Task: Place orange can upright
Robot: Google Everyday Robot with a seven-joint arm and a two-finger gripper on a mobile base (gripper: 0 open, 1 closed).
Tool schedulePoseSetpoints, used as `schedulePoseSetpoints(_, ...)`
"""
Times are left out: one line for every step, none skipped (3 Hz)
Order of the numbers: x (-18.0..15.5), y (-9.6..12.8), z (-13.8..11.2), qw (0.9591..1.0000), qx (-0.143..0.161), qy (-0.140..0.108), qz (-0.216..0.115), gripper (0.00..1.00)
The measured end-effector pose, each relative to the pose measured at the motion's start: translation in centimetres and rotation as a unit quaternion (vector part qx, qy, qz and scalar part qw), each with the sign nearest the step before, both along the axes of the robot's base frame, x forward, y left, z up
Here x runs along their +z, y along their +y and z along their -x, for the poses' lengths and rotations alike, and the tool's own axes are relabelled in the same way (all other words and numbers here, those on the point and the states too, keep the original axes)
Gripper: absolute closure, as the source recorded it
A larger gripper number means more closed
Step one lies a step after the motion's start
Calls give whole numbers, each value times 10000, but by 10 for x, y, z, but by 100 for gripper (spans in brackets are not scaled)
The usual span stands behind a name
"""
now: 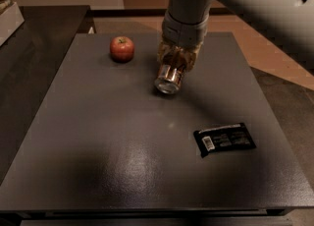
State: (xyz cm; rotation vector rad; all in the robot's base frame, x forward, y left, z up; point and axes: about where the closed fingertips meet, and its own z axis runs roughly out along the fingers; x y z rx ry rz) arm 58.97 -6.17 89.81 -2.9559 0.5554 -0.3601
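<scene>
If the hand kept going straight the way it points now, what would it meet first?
The hand points down, gripping the tilted can. Going on, it would likely press the can's silver end into the table, though depth is unclear.

Tool point(174, 66) clasping orange can point(168, 78) mid-table point(98, 171); obstacles: apple point(121, 49) left, black packet point(224, 139) front-right.

The tool point(177, 62) hangs over the far middle of the dark table point(98, 166), its tan fingers point(164, 55) clasping the orange can point(168, 78), which is tilted with a shiny silver end toward the camera. A red apple point(121, 49) sits to the left, apart. A flat black packet point(224, 139) lies nearer, to the right.
</scene>
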Motion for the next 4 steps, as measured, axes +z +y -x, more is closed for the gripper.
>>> schedulePoseSetpoints(22,9,5,9957,625,-678,-36,100)
schedulePoseSetpoints(41,15,3,9868,1104,-1135,-338,100)
schedulePoseSetpoints(57,28,9,9724,1777,-1387,-606,100)
schedulePoseSetpoints(57,28,9,9726,1766,-1386,-607,100)
